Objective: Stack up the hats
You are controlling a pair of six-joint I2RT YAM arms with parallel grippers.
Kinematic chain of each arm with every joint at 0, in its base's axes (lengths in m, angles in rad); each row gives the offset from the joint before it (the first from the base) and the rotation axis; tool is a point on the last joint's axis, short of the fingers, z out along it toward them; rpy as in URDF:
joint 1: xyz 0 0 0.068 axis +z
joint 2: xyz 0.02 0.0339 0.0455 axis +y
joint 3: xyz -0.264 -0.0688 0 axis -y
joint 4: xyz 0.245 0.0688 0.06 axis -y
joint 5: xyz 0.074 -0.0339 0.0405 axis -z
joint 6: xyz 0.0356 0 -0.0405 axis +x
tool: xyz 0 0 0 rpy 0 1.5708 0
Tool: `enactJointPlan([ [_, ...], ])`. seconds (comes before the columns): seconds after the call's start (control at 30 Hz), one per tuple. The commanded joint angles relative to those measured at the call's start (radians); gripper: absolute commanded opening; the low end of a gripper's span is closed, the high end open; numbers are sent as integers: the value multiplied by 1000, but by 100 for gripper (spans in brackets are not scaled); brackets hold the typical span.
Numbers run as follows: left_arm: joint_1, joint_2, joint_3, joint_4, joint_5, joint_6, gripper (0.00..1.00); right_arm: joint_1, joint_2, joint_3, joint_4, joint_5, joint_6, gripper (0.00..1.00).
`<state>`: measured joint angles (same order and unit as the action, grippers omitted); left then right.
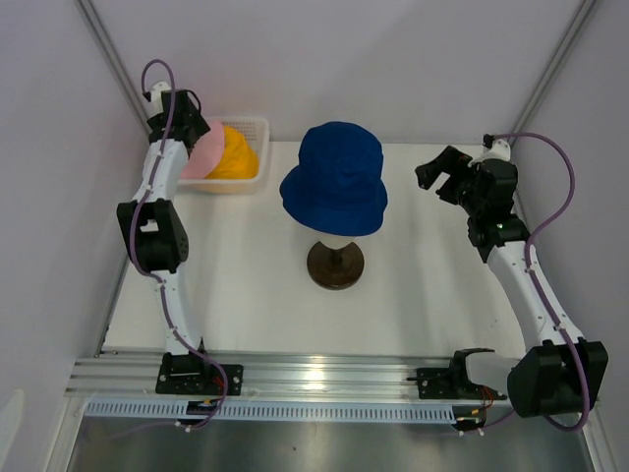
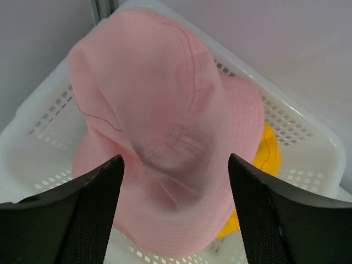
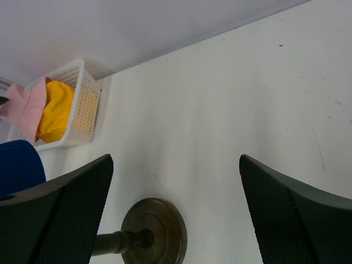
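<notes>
Left arm stretched over basket, left claw spread astride pink hat.

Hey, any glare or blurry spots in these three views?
Top view: bright glare on the metal rail, light otherwise even. Left wrist view: pink hat sharp and evenly lit, left fingers dark and soft. Right wrist view: right fingers dark and soft, table evenly lit.

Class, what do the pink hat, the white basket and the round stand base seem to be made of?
Pink hat: soft matte cloth, stitched seams and folds. White basket: smooth plastic, moulded grid of holes. Stand base: dark, dull sheen, concentric rings; metal or turned wood, unclear.
</notes>
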<state>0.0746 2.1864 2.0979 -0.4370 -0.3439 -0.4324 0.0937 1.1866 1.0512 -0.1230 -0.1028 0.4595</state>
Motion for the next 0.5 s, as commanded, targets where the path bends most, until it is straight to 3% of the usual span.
enactJointPlan([
  [0.0, 19, -20, -58, 69, 49, -68, 79, -5, 11, 39, 111, -46, 42, 100],
  [0.1, 22, -19, -55, 64, 49, -75, 76, -5, 22, 49, 111, -67, 54, 100],
  [0.2, 31, -8, -56, 69, 71, -86, 66, -5, 27, 56, 141, -75, 59, 99],
  [0.3, 43, -10, -56, 75, 89, -117, 37, -3, 19, 50, 152, -77, 68, 99],
  [0.33, 45, -17, -76, 78, 97, -124, 14, -3, 16, 47, 152, -78, 74, 99],
  [0.37, 47, -42, -90, 110, 105, -132, 4, -3, 10, 44, 161, -84, 79, 100],
  [0.47, 57, -111, -143, 190, 176, -128, 1, -5, 1, 21, 187, -94, 91, 99],
])
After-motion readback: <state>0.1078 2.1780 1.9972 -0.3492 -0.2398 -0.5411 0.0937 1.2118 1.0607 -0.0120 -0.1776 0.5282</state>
